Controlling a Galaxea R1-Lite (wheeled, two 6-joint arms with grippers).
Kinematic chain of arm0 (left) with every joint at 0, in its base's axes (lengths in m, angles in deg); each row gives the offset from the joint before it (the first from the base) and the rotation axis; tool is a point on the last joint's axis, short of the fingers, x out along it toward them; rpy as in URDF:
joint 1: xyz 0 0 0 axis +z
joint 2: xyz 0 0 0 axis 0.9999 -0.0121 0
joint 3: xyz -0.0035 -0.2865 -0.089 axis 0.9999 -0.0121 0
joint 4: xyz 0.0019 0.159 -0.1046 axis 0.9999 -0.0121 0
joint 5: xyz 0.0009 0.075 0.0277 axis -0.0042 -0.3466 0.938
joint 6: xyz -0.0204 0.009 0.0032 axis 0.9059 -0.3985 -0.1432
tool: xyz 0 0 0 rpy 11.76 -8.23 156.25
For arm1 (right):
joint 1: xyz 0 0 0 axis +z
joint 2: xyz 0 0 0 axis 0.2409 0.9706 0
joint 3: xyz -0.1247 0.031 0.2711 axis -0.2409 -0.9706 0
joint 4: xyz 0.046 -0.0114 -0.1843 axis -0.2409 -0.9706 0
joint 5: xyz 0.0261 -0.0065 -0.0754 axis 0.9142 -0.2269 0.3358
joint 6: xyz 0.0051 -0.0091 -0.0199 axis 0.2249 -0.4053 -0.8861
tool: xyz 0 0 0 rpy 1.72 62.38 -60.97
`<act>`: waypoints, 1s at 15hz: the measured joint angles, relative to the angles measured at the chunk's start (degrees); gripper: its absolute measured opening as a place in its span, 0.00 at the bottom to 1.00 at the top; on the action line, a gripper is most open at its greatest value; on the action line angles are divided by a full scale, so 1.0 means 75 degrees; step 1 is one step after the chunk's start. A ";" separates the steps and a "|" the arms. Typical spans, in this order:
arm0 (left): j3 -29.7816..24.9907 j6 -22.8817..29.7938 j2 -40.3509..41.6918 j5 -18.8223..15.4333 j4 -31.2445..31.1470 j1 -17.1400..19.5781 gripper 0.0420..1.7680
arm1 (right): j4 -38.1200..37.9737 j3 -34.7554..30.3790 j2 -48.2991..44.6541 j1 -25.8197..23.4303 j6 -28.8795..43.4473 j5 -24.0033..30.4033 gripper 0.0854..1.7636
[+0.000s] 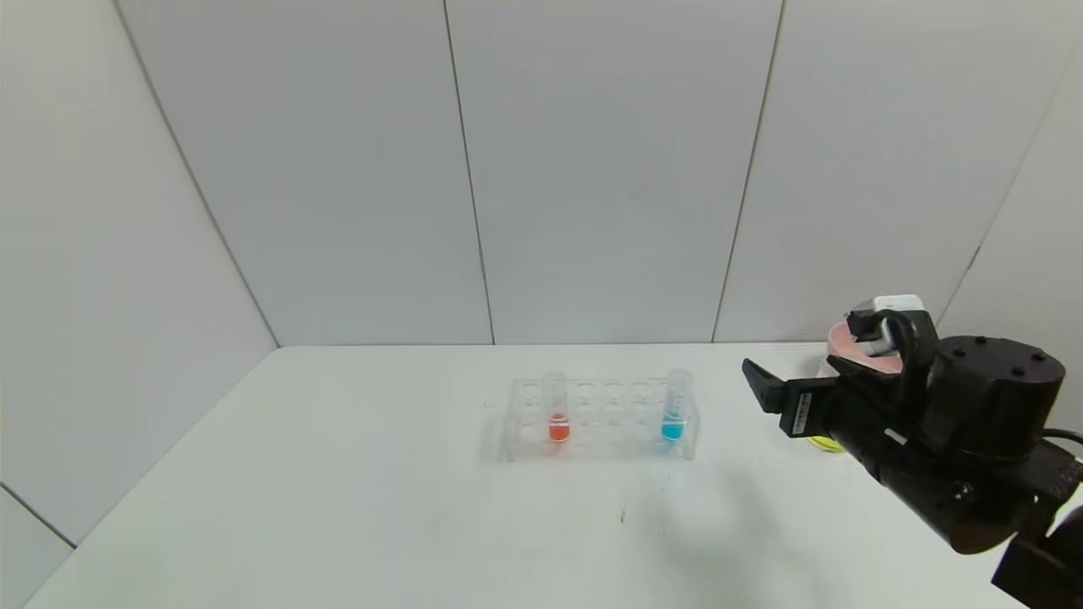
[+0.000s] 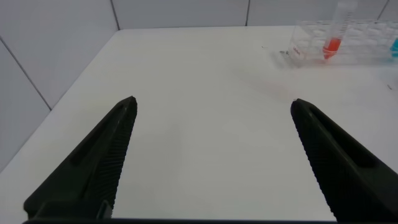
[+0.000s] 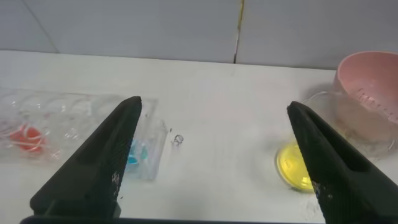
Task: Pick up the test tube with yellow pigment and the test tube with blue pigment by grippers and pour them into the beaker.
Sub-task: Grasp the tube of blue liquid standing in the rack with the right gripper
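The test tube with blue pigment (image 1: 674, 408) stands upright in the right end of a clear tube rack (image 1: 602, 421) at mid-table. It also shows in the right wrist view (image 3: 138, 152). The beaker (image 1: 826, 443) stands right of the rack, mostly hidden behind my right arm, and has yellow liquid in its bottom (image 3: 295, 167). The test tube with yellow pigment is out of view. My right gripper (image 1: 795, 382) is open and empty, above the table between the rack and the beaker (image 3: 214, 106). My left gripper (image 2: 213, 102) is open and empty over bare table, left of the rack.
A tube with red-orange liquid (image 1: 558, 414) stands in the rack's left part and shows in the left wrist view (image 2: 333, 43). A pink bowl (image 1: 846, 348) sits behind the beaker at the back right. White wall panels close off the table's back and left.
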 joint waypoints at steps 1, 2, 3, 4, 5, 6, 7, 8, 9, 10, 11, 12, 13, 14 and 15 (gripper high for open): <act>0.0000 0.0000 0.0000 0.0000 0.0000 0.0000 1.00 | 0.0065 -0.0166 -0.0140 0.0332 0.0091 -0.0366 0.95; 0.0000 0.0000 0.0000 0.0000 0.0000 -0.0003 1.00 | 0.0101 -0.0271 -0.0232 0.0697 0.0215 -0.0809 0.95; 0.0000 -0.0003 0.0000 0.0000 0.0000 -0.0003 1.00 | 0.0109 -0.0338 -0.0288 0.1128 0.0364 -0.1255 0.96; 0.0000 0.0000 0.0000 0.0000 0.0000 0.0000 1.00 | 0.0119 -0.0372 -0.0297 0.1562 0.0492 -0.1609 0.96; 0.0000 0.0000 0.0000 0.0000 0.0000 0.0000 1.00 | 0.0120 -0.0397 -0.0270 0.1955 0.0605 -0.1913 0.96; 0.0000 0.0000 0.0000 0.0000 0.0000 0.0000 1.00 | 0.0124 -0.0411 -0.0213 0.2363 0.0697 -0.2201 0.96; 0.0000 0.0000 0.0000 0.0000 0.0000 0.0000 1.00 | 0.0124 -0.0414 -0.0114 0.2760 0.0806 -0.2485 0.96; 0.0000 0.0000 0.0000 0.0000 0.0000 0.0000 1.00 | 0.0127 -0.0379 0.0011 0.3062 0.0905 -0.2719 0.96; 0.0000 0.0000 0.0000 0.0000 0.0000 0.0000 1.00 | 0.0130 -0.0306 0.0166 0.3287 0.0980 -0.2952 0.96; 0.0000 0.0000 0.0000 0.0000 0.0000 0.0000 1.00 | 0.0135 -0.0216 0.0323 0.3425 0.1047 -0.3135 0.96; 0.0000 0.0000 0.0000 0.0000 0.0000 0.0000 1.00 | 0.0174 -0.0143 0.0484 0.3488 0.1117 -0.3264 0.96; 0.0000 0.0000 0.0000 0.0000 0.0000 0.0000 1.00 | 0.0299 -0.0096 0.0658 0.3529 0.1174 -0.3332 0.96; 0.0000 -0.0003 0.0000 0.0000 0.0000 0.0003 1.00 | 0.0488 -0.0073 0.0816 0.3540 0.1188 -0.3353 0.96; 0.0000 0.0000 0.0000 0.0000 0.0000 0.0003 1.00 | 0.0639 -0.0062 0.0962 0.3521 0.1185 -0.3358 0.96; 0.0000 0.0000 0.0000 0.0000 0.0000 0.0003 1.00 | 0.0730 -0.0041 0.1105 0.3477 0.1170 -0.3358 0.96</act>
